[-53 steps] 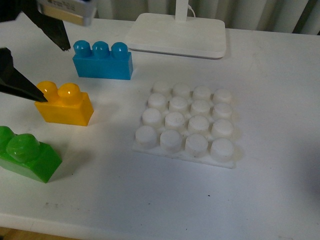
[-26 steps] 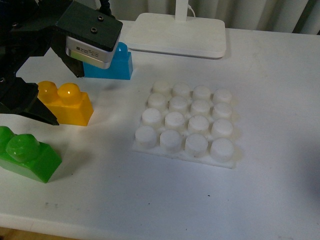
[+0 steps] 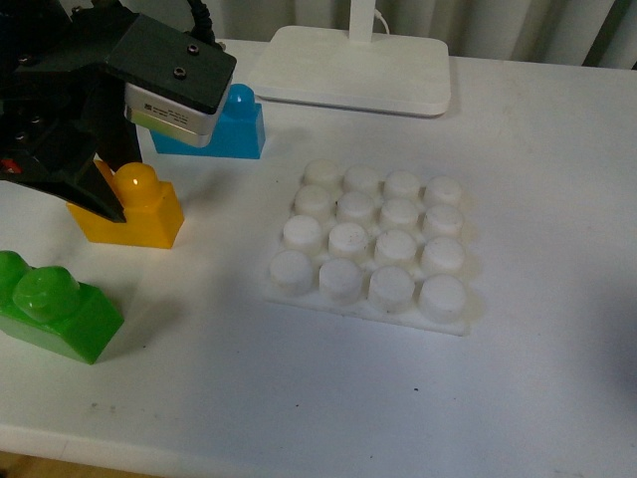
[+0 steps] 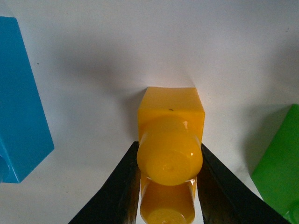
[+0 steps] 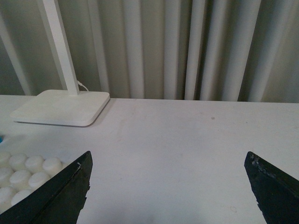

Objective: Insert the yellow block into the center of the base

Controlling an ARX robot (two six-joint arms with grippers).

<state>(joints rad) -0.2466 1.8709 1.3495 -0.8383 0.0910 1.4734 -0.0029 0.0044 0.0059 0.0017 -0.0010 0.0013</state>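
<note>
Your left gripper (image 4: 169, 148) is down over the yellow block (image 3: 144, 214), with one finger pressed against each side. The block sits flat on the counter (image 3: 299, 398) near its left edge. The blue brick (image 3: 239, 124) is just beyond it toward the far edge, and the green brick (image 3: 55, 309) is toward the near edge. The base (image 3: 370, 261) lies mid-counter, well apart. Your right gripper (image 5: 168, 156) is spread wide and holds nothing.

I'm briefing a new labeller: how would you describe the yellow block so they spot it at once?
Left of the studded base, three bricks line up towards the lamp foot. The yellow block is the middle one, between the blue brick and the green brick, the only one flanked by the left gripper.
</note>
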